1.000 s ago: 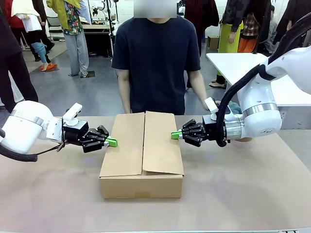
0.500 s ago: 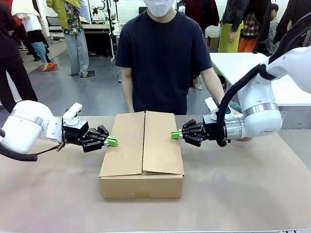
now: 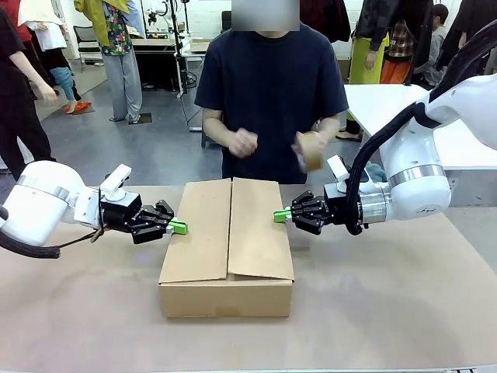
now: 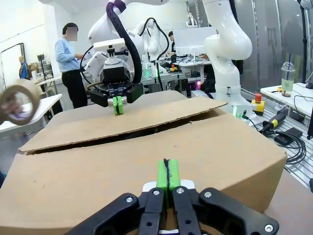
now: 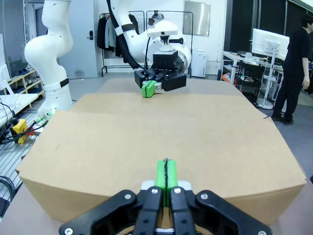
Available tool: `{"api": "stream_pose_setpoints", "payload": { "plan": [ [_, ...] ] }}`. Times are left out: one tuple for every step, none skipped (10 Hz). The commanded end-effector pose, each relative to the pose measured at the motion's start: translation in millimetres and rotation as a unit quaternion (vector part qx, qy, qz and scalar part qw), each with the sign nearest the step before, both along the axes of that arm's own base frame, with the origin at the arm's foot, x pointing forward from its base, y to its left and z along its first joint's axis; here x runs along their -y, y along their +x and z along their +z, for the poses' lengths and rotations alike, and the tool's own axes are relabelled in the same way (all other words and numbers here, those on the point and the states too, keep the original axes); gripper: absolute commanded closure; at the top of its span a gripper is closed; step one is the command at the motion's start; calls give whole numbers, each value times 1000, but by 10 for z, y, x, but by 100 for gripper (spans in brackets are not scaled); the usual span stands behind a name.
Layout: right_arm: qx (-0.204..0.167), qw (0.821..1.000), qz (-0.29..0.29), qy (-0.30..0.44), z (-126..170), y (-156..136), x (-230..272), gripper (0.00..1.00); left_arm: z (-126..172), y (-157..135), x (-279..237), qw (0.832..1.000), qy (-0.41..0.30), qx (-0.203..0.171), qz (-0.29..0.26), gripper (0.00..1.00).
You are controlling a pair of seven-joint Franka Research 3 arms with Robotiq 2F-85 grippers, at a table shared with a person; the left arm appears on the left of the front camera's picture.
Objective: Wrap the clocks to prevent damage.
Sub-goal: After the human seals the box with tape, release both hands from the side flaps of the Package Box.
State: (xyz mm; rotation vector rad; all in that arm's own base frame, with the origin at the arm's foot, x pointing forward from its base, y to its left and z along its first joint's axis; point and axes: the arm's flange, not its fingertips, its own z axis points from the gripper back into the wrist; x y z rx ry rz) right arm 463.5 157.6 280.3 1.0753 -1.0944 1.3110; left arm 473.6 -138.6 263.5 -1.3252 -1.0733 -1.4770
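Front view: closed cardboard box (image 3: 227,241)

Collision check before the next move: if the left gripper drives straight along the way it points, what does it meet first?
The cardboard box. The left gripper has its shut fingers at the box's left edge, probably touching, though contact depth is unclear. The right gripper faces it from across the box.

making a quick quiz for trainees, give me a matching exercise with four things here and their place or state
Things:
1. left gripper
2. right gripper
3. cardboard box
4. tape roll

Place or state:
a. flaps folded down, mid-table
b. held up by the person
c. shut, at the box's right edge
d. shut, at the box's left edge

Pairs: 1-d, 2-c, 3-a, 4-b
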Motion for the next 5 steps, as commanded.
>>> {"api": "stream_pose_setpoints", "payload": {
  "plan": [
    [-5,1000,-7,-1,-37,-12,-5,99,-26,15,3,1000,2,4,-1,100],
    [-5,1000,-7,-1,-37,-12,-5,99,-26,15,3,1000,2,4,-1,100],
    [-5,1000,-7,-1,-37,-12,-5,99,-26,15,3,1000,2,4,-1,100],
    [-5,1000,-7,-1,-37,-12,-5,99,-26,15,3,1000,2,4,-1,100],
    [-5,1000,-7,-1,-37,-12,-5,99,-26,15,3,1000,2,4,-1,100]
  ]
}}
